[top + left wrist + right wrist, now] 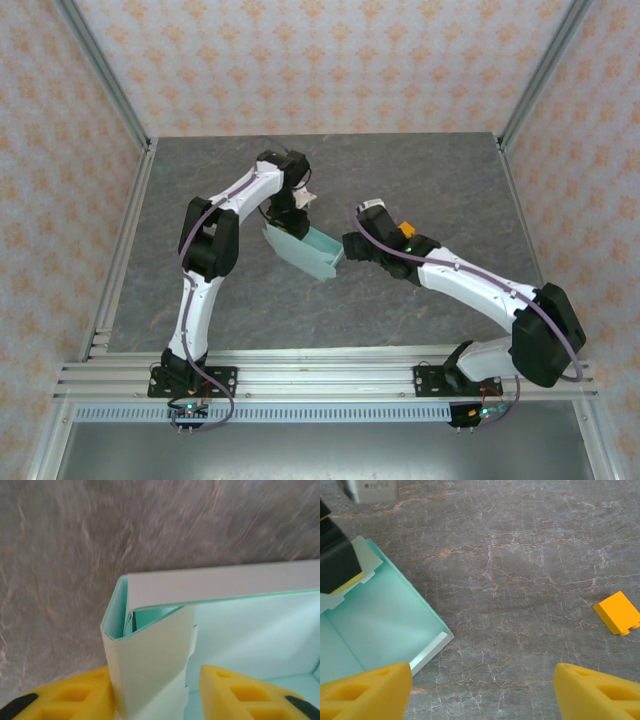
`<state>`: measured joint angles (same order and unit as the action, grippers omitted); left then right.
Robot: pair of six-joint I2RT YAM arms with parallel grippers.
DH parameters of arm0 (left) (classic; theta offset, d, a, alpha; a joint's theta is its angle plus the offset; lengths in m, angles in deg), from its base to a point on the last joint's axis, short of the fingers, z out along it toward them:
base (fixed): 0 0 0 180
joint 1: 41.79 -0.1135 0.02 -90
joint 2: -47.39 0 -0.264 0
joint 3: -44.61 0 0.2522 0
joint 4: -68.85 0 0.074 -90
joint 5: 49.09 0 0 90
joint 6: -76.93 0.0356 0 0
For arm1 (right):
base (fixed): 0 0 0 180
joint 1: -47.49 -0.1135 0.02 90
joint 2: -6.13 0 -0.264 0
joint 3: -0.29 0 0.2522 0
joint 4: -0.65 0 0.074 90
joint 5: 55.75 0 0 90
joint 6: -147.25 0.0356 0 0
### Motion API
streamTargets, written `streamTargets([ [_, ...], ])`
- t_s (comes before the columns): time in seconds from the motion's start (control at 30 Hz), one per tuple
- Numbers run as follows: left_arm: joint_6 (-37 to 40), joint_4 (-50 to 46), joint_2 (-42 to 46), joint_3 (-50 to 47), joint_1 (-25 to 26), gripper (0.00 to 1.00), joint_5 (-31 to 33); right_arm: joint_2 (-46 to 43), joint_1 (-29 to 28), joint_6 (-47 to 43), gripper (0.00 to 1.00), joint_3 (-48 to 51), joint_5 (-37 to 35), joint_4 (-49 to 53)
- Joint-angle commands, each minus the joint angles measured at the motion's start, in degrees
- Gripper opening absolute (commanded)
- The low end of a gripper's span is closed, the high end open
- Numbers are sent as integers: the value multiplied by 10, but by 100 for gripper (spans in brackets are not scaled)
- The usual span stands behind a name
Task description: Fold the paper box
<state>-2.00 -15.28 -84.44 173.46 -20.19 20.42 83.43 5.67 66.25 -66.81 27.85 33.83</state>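
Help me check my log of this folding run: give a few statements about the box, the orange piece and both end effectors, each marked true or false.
1. The paper box sits on the table, near its middle. True.
2. The box is a flat sheet. False: several of its walls are folded up.
3. The left end effector straddles an upright box wall. True.
4. The right end effector is clamped on the box. False: it is open, with bare table between its fingers.
5. The orange piece lies inside the box. False: it lies on the table, apart from the box.
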Motion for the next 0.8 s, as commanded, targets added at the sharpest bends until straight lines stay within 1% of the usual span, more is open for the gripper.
streamTargets([
  [0.0, 17, -42, -4, 56, -5, 50, -22, 9, 2, -6, 75, -21, -25, 18],
  [0.1, 17, -42, 3, 92, -7, 55, -28, 16, 5, -6, 75, -25, -23, 17],
  [0.2, 8, -28, 21, 122, -14, 59, -23, 26, 18, -1, 76, -35, -6, 16],
  [0.27, -14, 5, 49, 128, -24, 60, -4, 32, 39, 8, 75, -41, 20, 15],
  [0.33, -51, 51, 87, 108, -40, 61, 17, 44, 59, 14, 76, -49, 39, 14],
  [0.4, -90, 109, 145, 50, -59, 60, 53, 68, 69, 15, 76, -68, 42, 30],
  [0.43, -110, 144, 183, 2, -68, 60, 75, 82, 73, 13, 76, -77, 41, 36],
  [0.53, -176, 241, 303, -164, -95, 59, 147, 115, 77, 12, 75, -95, 40, 45],
  [0.63, -234, 313, 413, -333, -105, 58, 204, 148, 78, 12, 75, -113, 46, 49],
  [0.7, -274, 363, 477, -443, -105, 58, 204, 170, 78, 11, 75, -126, 59, 51],
  [0.77, -314, 409, 532, -545, -105, 56, 186, 193, 78, 11, 75, -140, 80, 54],
])
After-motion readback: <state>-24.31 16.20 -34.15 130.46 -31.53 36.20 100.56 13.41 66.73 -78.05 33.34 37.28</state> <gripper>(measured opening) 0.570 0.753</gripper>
